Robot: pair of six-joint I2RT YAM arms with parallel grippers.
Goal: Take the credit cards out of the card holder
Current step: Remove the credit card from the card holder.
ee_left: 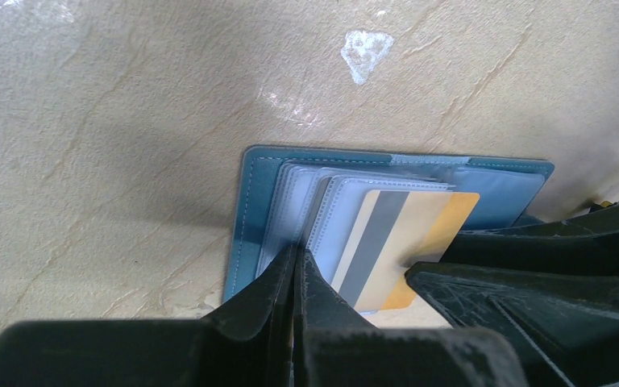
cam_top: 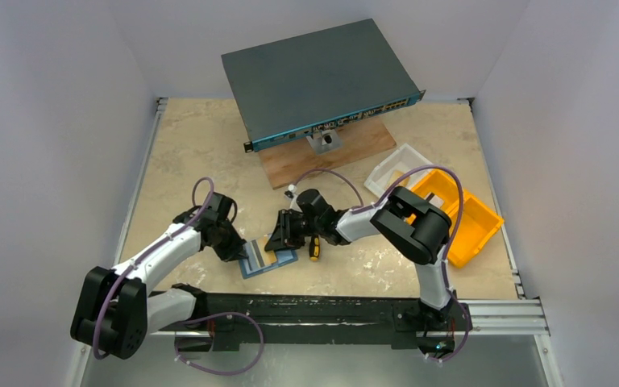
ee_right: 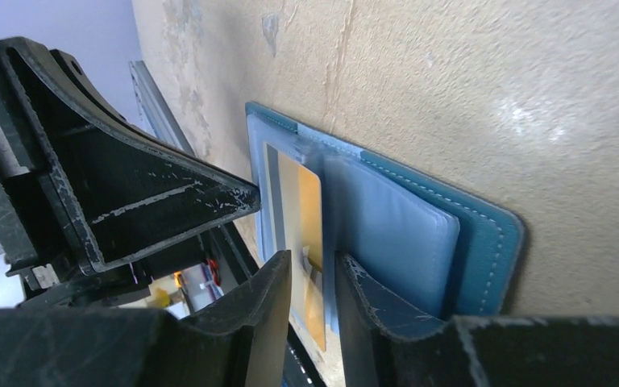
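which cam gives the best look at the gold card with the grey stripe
Left wrist: the gold card faces the camera broadly, its stripe plain, sticking out of the card holder. Right wrist catches it at a steep slant, foreshortened. Top external shows the holder small, the card barely visible.

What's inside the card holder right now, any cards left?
The card holder shows fanned clear plastic sleeves and one gold card with a grey stripe sticking partly out. Whether more cards sit in the lower sleeves is hidden.

No legible text or markings
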